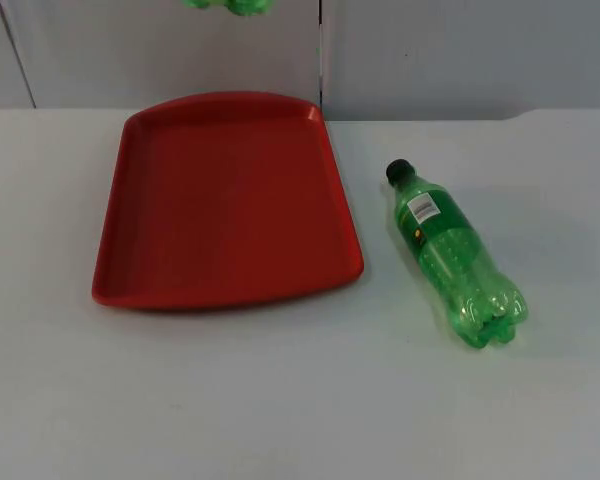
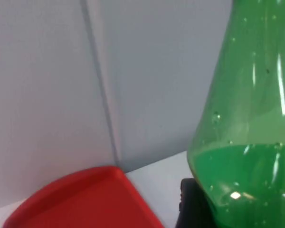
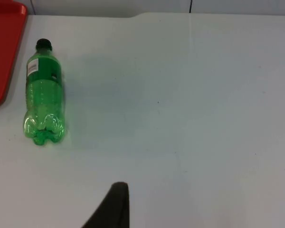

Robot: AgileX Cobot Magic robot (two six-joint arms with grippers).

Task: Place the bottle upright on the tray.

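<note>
White tabletop (image 1: 280,400), grey partition wall (image 1: 460,50) behind. Red tray (image 1: 230,200) left of centre, bare. Lying bottle (image 1: 455,250) on side right of tray, apart. Held bottle (image 2: 247,142) aloft at top edge, left pincer (image 2: 218,209) clenched round it, likely for upright set-down. Right pincer (image 3: 115,206) waits over tabletop; grip state cannot tell.

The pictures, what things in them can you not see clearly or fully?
- Second green bottle: cut off by the upper edge in the top view; the left wrist view is too close to show its cap or base.
- Left gripper: a black fingertip beside that bottle; its grip is hidden.
- Lying bottle: label too small to read.
- Red tray: cut off in both wrist views.
</note>
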